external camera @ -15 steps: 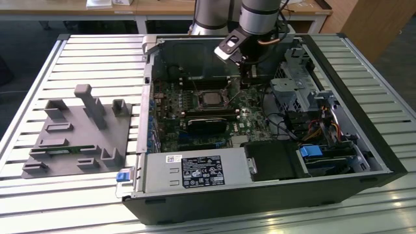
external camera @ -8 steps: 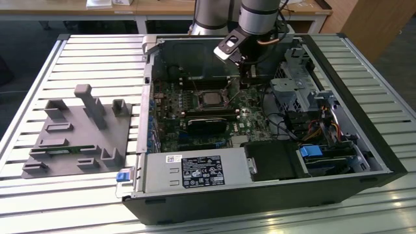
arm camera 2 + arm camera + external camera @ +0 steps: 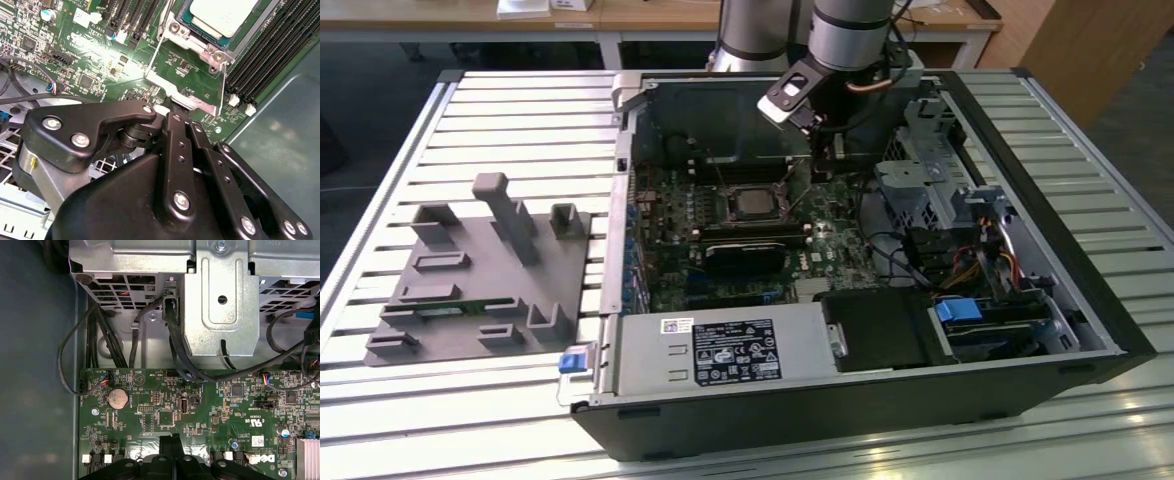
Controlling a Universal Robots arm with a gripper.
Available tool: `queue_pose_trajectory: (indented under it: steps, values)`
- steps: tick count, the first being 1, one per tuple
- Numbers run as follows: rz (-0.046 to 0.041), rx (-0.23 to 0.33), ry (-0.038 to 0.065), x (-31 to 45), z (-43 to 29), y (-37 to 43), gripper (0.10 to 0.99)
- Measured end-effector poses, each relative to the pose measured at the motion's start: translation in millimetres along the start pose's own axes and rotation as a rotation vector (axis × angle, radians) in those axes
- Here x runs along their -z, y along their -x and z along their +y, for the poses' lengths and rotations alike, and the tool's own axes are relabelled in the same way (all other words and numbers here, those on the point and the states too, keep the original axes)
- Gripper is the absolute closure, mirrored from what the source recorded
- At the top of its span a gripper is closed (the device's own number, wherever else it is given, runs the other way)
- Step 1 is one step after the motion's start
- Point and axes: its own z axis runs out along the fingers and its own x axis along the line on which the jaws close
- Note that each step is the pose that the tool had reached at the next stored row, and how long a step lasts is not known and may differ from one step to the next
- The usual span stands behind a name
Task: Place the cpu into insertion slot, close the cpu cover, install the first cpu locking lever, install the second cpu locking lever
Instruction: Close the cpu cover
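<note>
The claw (image 3: 172,111) has its black fingers pressed together with no gap to be seen, and nothing shows between them. Its tip sits at a flat silvery tab (image 3: 176,93) on the edge of the insertion slot (image 3: 724,205); whether it touches the tab I cannot tell. In the exterior view the claw hangs inside the open computer case (image 3: 1070,235), just beside the slot on the exterior view's right.

The cpu (image 3: 225,15) lies in the slot, pale face up, with the cpu cover (image 3: 200,44) framing it. A thin wire lever (image 3: 154,52) runs along one side. Around it spreads the green motherboard (image 3: 75,60). The case rests on a slatted tabletop (image 3: 480,120), and a grey fixture (image 3: 467,290) stands well apart on the exterior view's left.
</note>
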Motion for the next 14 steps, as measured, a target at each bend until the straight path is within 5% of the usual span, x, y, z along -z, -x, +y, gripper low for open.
queue_pose_trajectory:
  steps: [14]
  values:
    - [-0.0002, 0.000, 0.000, -1.1, -12.5, -0.2, 0.980]
